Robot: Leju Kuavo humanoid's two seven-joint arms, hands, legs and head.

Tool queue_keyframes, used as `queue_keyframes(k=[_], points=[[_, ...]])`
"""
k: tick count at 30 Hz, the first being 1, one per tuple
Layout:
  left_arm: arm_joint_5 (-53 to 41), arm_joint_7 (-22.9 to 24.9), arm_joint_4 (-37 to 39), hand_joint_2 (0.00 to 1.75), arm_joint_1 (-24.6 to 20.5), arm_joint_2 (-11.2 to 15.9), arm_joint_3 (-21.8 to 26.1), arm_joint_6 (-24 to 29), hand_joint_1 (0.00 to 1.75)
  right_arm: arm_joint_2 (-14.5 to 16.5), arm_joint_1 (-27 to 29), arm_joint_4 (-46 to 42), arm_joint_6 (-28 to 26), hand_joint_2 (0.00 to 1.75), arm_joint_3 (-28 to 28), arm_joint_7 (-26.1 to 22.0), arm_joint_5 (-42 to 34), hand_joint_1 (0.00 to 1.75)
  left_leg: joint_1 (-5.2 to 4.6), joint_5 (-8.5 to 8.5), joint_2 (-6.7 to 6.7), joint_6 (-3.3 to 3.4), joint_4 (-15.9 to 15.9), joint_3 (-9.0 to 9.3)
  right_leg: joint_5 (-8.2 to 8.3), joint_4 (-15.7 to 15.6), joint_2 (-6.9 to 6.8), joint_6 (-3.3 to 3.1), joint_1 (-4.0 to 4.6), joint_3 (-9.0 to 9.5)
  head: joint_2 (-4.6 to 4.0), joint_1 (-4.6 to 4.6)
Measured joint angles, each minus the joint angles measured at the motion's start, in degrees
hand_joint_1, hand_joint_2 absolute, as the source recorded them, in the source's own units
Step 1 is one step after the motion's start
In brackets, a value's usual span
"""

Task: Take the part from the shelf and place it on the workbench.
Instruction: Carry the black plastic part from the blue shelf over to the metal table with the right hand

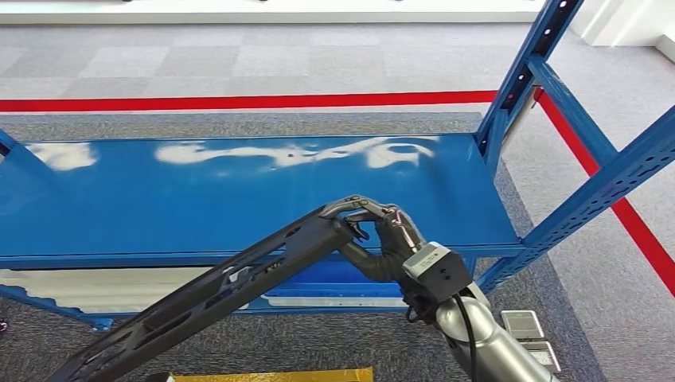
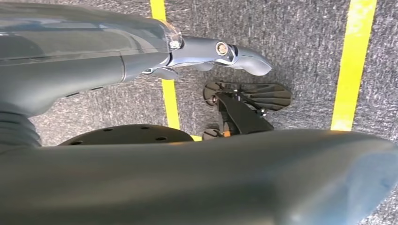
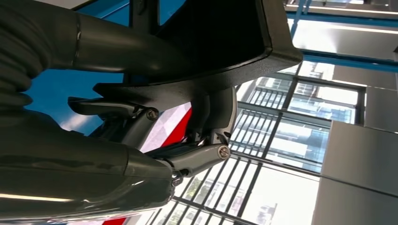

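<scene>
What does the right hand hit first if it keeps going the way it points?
Probably nothing soon: the right hand, holding the long black part, points over the bare blue shelf and up toward the windows beyond. Height above the shelf is unclear.

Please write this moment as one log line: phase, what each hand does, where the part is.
phase: carry | right hand: grips long black part at its end | part: off blue shelf, in front of it | left hand: holds nothing

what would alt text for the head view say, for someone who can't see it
The robot's right hand grips one end of a long black part, holding it at a slant in front of a blue metal shelf. Behind the shelf, grey carpet is crossed by a red floor line.
</scene>
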Motion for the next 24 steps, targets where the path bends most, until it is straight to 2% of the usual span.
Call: queue_keyframes(k=[5, 11, 18, 24], points=[[0.04, -0.42, 0.0, 1.75, 0.09, 0.0, 0.0, 0.08, 0.0, 0.16, 1.16, -0.34, -1.35, 1.75, -0.02, -0.7, -0.47, 1.75, 0.0, 0.0, 0.0, 0.0, 0.0, 0.0, 0.0, 0.0, 0.0, 0.0, 0.0, 0.0, 0.0, 0.0], [0.31, -1.42, 0.0, 1.75, 0.11, 0.0, 0.0, 0.19, 0.0, 2.05, 3.07, -0.73, -6.84, 1.75, -0.06, -2.24, 3.52, 1.75, 0.0, 0.0, 0.0, 0.0, 0.0, 0.0, 0.0, 0.0, 0.01, 0.0, 0.0, 0.0, 0.0, 0.0], [0.24, -1.61, 0.0, 1.75, 0.12, 0.0, 0.02, 0.5, 0.0, 2.92, 3.92, -0.79, -6.87, 1.75, 0.28, -2.24, 3.4, 1.75, 0.0, 0.0, 0.0, 0.0, 0.0, 0.0, 0.0, 0.0, 0.0, 0.0, 0.0, 0.01, 0.0, 0.0], [0.22, -1.49, 0.02, 1.75, 0.13, 0.18, 0.03, 0.52, 0.0, 3.06, 4.33, -0.77, -5.85, 1.75, 1.23, -1.95, 2.53, 1.75, -0.4, -0.23, -0.02, 0.43, 0.27, -0.08, 0.13, -0.18, -0.07, 0.43, -0.5, 0.03, 0.0, 0.0]])
